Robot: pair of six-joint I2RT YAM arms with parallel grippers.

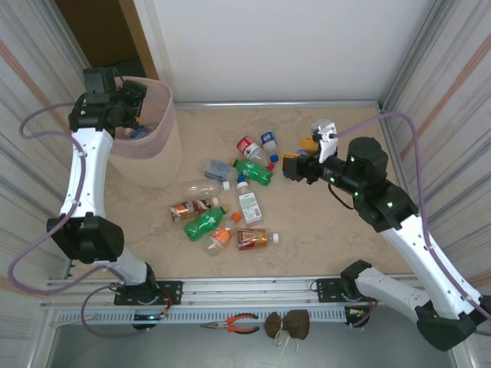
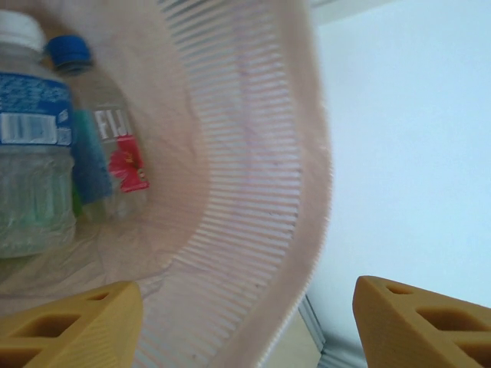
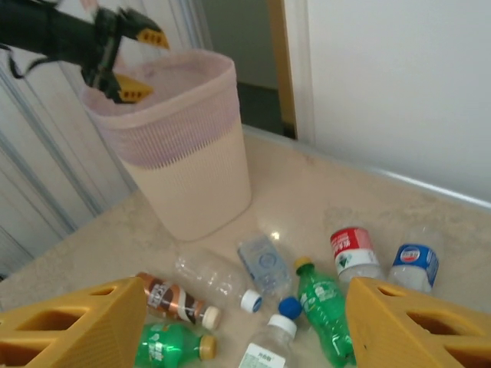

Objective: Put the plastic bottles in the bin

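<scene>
Overhead, the bin (image 1: 157, 153) stands at the far left of the table (image 1: 330, 241), with the left gripper (image 1: 129, 101) above its mouth. Ten plastic bottles (image 1: 253, 172) can be counted lying scattered mid-table, and the right gripper (image 1: 295, 165) hovers just right of them.

From the left wrist, the fingers (image 2: 69, 326) stand spread with nothing between them. Two bottles rest inside the bin: a white-capped bottle with a blue label (image 2: 31, 130) and a blue-capped Fiji bottle (image 2: 115, 146).

From the right wrist, that gripper's fingers are likewise apart and empty. Eight bottles lie below them, near the bin.
</scene>
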